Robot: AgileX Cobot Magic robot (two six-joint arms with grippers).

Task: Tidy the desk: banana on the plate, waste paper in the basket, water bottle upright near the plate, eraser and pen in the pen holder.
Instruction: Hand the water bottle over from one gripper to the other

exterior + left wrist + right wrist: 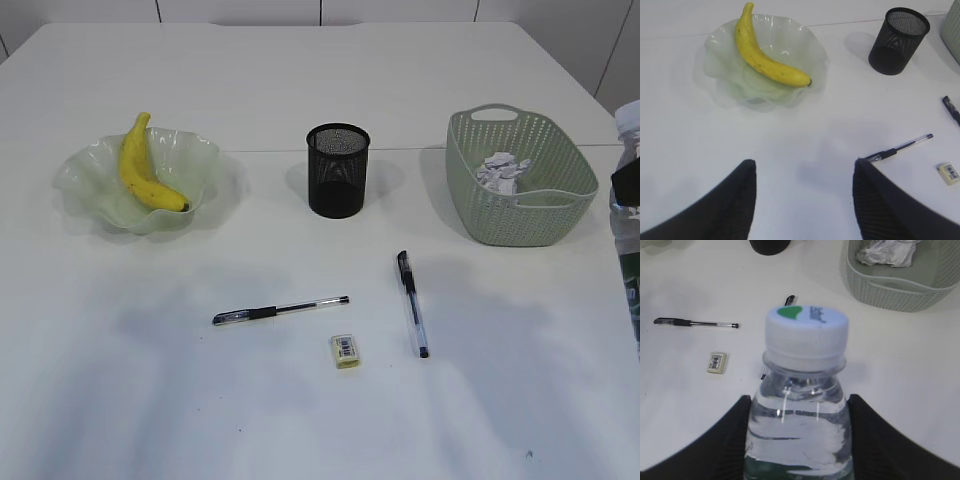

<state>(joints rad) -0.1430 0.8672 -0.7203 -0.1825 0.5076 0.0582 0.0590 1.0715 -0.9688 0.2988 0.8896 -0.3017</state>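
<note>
The banana (pixel 143 167) lies on the pale green plate (pixel 90 190) at the left; it also shows in the left wrist view (pixel 765 57). Waste paper (pixel 502 171) lies in the green basket (pixel 520 215). My right gripper (pixel 797 405) is shut on the clear water bottle (pixel 800 405), which stands upright at the right edge of the exterior view (pixel 628 215). Two pens (pixel 280 311) (pixel 411 301) and a yellow eraser (pixel 345 350) lie on the table in front of the black mesh pen holder (pixel 338 171). My left gripper (pixel 802 172) is open and empty above the table.
The white table (pixel 150 400) has a seam line (pixel 270 151) running behind the plate and the pen holder. The basket stands at the back right, close to the bottle.
</note>
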